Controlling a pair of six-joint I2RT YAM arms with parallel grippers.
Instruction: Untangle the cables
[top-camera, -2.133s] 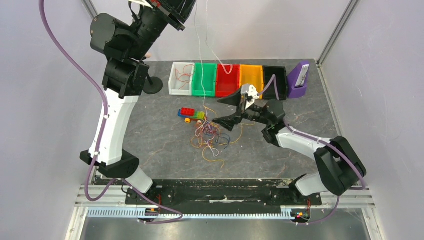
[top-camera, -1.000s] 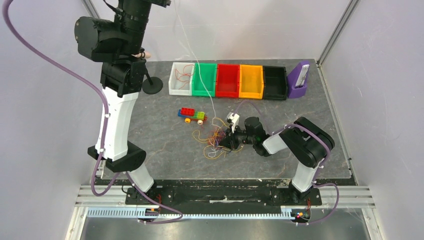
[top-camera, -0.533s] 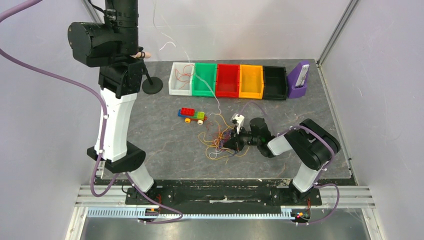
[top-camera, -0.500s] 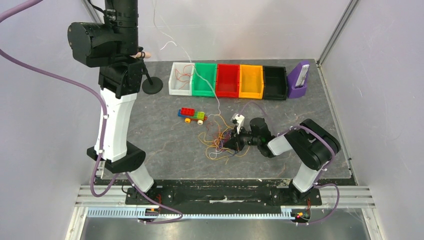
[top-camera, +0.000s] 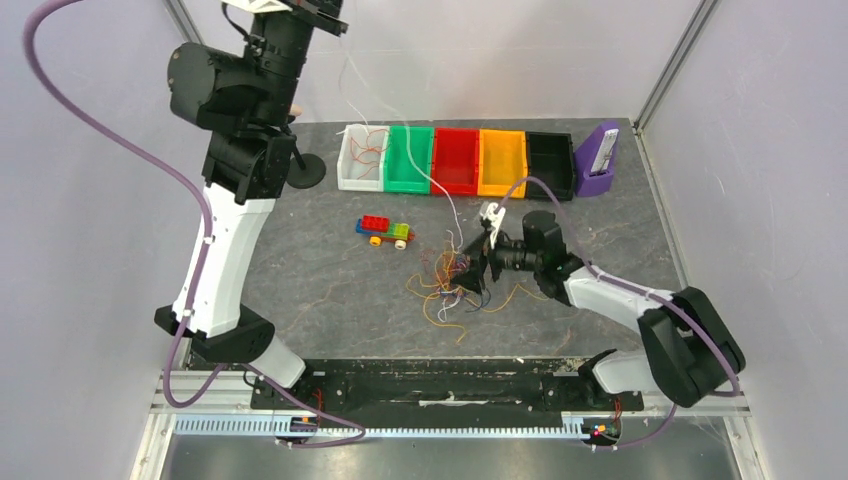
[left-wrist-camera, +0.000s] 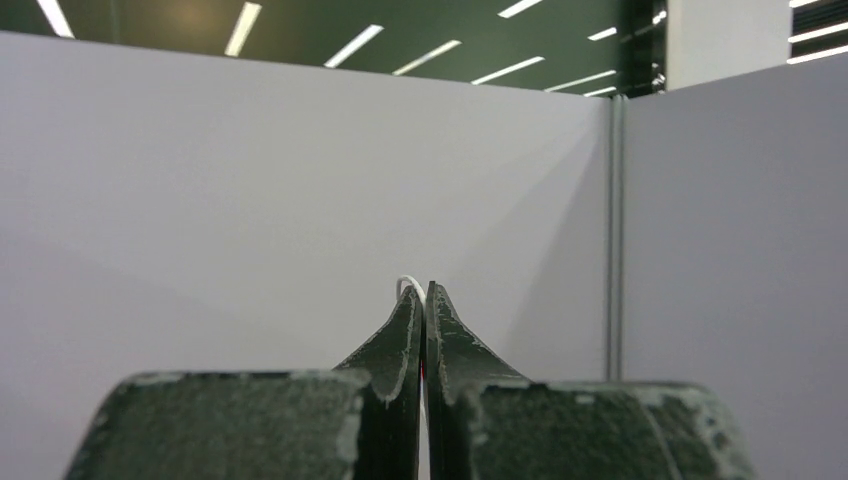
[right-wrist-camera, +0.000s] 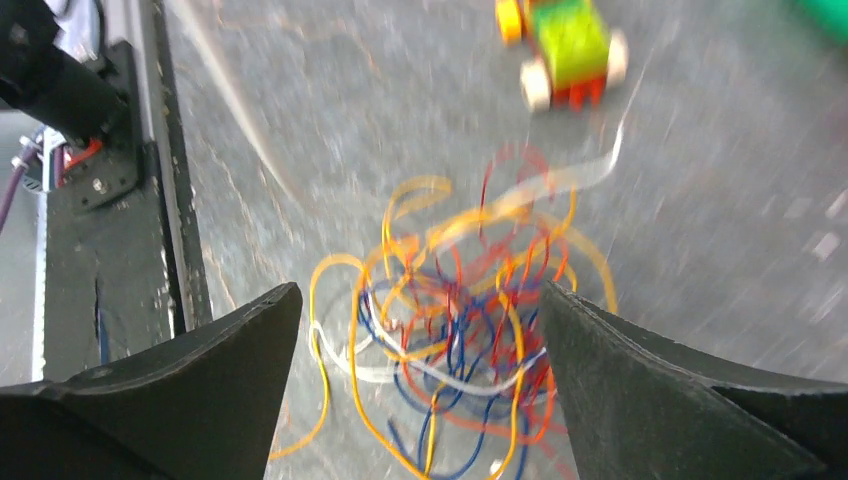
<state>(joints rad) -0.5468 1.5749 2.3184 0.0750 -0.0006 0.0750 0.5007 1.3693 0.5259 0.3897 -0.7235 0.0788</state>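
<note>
Seen from above, most cables (top-camera: 455, 285) lie knotted on the worktop (top-camera: 320, 290), one white wire (top-camera: 441, 190) leading upward; left wrist, left claw (left-wrist-camera: 424, 295) pinched on it; right wrist, right claw (right-wrist-camera: 420, 300) spread apart around them.

Right wrist view: motion blur throughout. The cables (right-wrist-camera: 460, 330) still show as distinct coloured strands; single loops can be traced. The toy car (right-wrist-camera: 565, 45) is blurred and cut off by the top edge.
Left wrist view: white cable (left-wrist-camera: 408, 284) shows only as a small loop above the closed jaws of the left gripper (left-wrist-camera: 425, 292); the rest is hidden.
Top view: right gripper (top-camera: 464, 270) covers part of the tangle; contact cannot be told.
</note>
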